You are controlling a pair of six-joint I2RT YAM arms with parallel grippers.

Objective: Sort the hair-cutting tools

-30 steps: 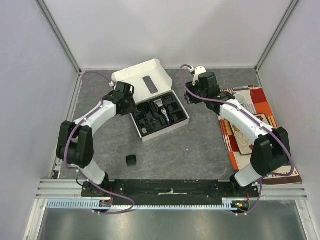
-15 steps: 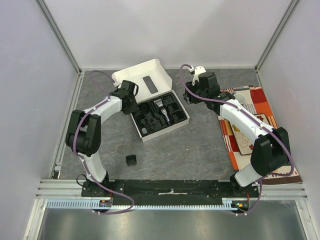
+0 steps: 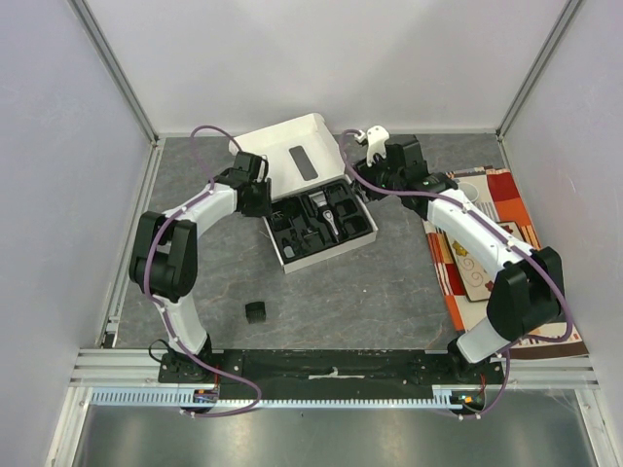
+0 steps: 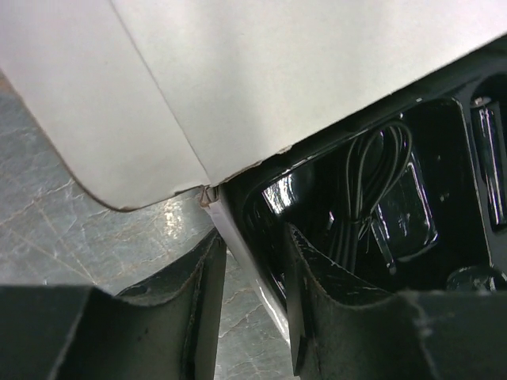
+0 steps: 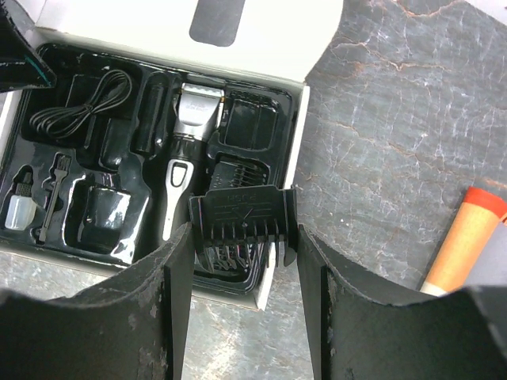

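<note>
Grey marbled surface (image 3: 389, 282) carries the white box (image 3: 268, 146). Your left fingers (image 4: 198, 309) straddle its wall at a corner. Your right fingers (image 5: 158, 317) clamp a comb attachment (image 5: 242, 212), long axis crosswise, over the tray (image 5: 119, 57) slot right of the clipper (image 5: 186, 150).

box (image 3: 273, 146): white | tray (image 5: 252, 123): glossy black | clipper (image 5: 186, 142): black-and-silver | comb attachment (image 5: 242, 214): black | surface (image 3: 389, 282): grey, marbled | mat (image 3: 487, 253): red-orange-white patterned

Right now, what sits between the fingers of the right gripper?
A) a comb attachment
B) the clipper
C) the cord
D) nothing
A: the comb attachment spans the gap of the right gripper, touching both fingers, while the cord and clipper lie in the box.
</note>
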